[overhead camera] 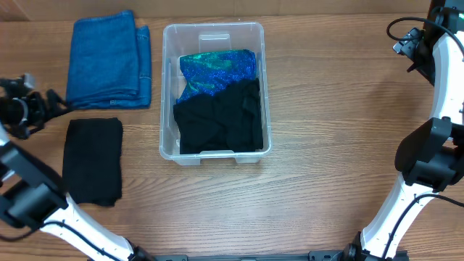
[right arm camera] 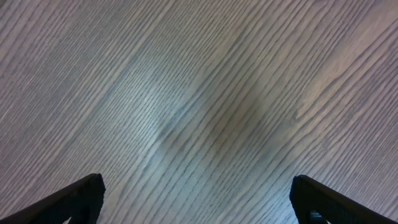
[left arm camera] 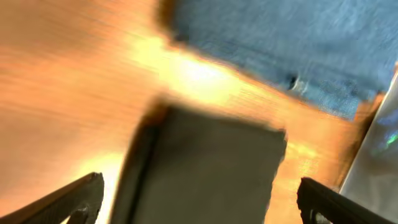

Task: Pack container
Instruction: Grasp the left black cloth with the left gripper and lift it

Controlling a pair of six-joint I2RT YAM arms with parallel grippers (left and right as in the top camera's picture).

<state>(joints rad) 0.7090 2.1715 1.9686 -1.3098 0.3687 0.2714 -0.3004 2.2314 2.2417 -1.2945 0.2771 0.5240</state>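
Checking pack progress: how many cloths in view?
4. In the bin: shiny blue cloth, crumpled black cloth. On the table, left of the bin: folded blue towel, folded black cloth. More may hide underneath.

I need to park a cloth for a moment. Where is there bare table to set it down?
The widest bare table lies between the container and the right arm; another strip runs in front of it. The left is crowded: blue towel and black cloth lie close beside it.

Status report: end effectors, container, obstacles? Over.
Left end effector open, empty; right end effector open, empty. Clear rectangular plastic container partly packed. Folded black cloth, folded blue towel outside; nothing blocking.
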